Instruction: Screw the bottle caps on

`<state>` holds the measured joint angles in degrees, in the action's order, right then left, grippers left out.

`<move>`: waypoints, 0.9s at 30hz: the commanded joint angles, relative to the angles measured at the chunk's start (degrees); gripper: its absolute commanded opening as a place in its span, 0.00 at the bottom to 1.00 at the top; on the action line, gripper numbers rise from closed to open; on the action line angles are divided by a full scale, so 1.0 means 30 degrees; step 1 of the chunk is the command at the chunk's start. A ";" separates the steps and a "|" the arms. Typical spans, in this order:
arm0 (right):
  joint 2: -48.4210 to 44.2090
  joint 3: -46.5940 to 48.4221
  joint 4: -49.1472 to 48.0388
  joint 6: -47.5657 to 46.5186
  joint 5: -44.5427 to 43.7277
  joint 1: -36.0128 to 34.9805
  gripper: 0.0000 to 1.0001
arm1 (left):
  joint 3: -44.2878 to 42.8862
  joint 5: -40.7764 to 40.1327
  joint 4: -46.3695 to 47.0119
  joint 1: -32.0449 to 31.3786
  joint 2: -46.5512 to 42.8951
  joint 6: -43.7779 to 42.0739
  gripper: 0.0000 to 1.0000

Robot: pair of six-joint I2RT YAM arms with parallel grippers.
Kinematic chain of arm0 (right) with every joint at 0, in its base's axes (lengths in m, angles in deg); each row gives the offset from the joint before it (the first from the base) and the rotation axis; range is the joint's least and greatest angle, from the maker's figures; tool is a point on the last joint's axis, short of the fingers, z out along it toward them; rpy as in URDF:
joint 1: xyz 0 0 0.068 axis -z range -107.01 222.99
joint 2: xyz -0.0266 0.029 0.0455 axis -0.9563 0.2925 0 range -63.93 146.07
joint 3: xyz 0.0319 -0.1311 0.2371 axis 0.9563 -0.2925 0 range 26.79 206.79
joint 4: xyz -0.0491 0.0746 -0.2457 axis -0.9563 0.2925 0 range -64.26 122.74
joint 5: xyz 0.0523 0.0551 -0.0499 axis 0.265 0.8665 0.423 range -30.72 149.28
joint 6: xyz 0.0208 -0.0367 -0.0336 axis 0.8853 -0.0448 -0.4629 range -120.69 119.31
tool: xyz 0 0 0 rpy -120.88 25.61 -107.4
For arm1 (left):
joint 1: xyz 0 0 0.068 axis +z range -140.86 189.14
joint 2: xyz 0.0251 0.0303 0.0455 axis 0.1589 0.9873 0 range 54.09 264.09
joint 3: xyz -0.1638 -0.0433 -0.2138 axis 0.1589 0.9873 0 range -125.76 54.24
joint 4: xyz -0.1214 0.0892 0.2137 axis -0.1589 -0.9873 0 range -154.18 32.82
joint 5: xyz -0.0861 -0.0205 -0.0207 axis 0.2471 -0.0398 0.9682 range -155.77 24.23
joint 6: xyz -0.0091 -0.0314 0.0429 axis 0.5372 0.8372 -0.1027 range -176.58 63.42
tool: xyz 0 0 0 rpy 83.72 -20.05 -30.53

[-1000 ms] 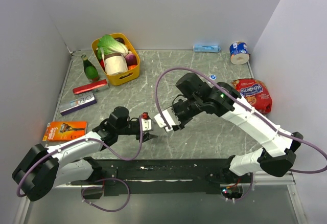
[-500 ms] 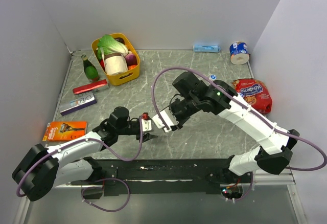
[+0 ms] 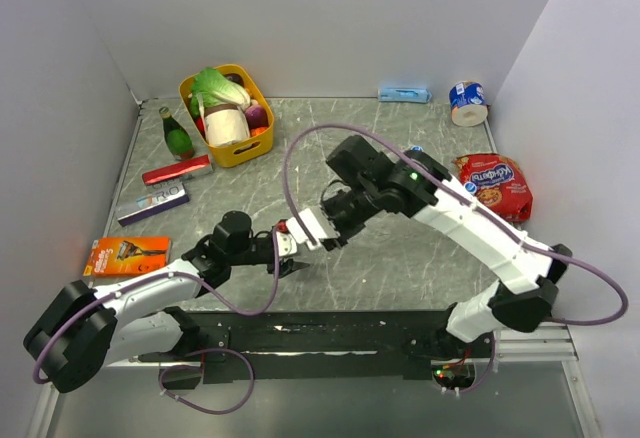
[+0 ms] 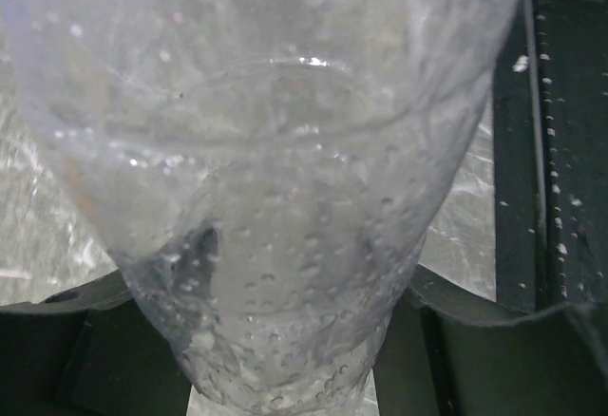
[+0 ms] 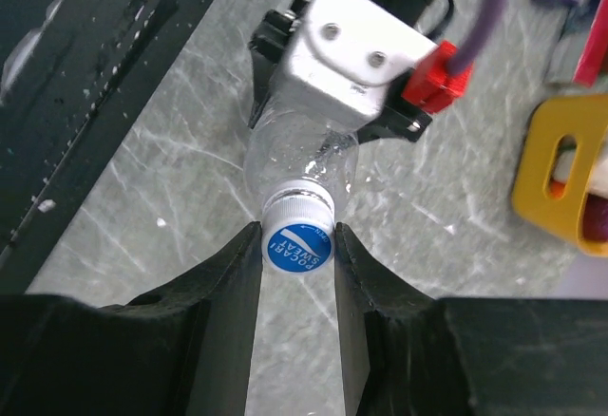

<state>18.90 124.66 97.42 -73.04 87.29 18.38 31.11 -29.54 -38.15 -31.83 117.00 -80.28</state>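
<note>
Your right gripper (image 5: pixel 297 239) pinches the blue cap (image 5: pixel 298 250), white lettering up, seated on the neck of the clear, droplet-beaded bottle (image 5: pixel 299 155). Your left gripper (image 3: pixel 287 254) clamps that bottle near the table's (image 3: pixel 400 258) front. The right arm has swung left since a second ago.

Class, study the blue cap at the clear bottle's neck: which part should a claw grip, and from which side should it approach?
Grip the cap by its round side wall, one finger on each opposite side, coming in end-on towards the printed top. The bottle points its neck at the right claw, so that end is free, and the flat top offers no hold.
</note>
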 commanded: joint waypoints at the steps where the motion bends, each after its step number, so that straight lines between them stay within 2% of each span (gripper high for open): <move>1: 0.2621 0.2027 0.2149 0.4656 0.0271 0.0097 0.22 | -0.0053 -0.1729 0.5982 -0.0113 -0.0464 0.2619 0.01; 6: 0.4934 0.3995 0.2444 1.0489 0.1646 0.1937 0.21 | 0.0534 -0.5794 0.8742 -0.0200 -0.0464 0.5932 0.01; 11: 0.6638 0.4997 0.2825 1.5322 0.2471 0.3320 0.20 | 0.0301 -0.7826 0.9304 -0.0522 -0.0318 0.8422 0.01; 18: 0.7721 0.5434 0.3352 1.8550 0.1738 0.3349 0.17 | -0.0461 -0.9175 0.8309 -0.1020 0.0501 0.8810 0.01; 27: 0.8105 0.5086 0.3764 2.0251 0.1095 0.3555 0.23 | -0.0755 -1.1871 0.8452 -0.1373 0.0913 0.8223 0.01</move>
<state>41.81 142.23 97.42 -17.61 89.24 31.04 35.59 -58.59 -29.23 -36.14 121.31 -58.71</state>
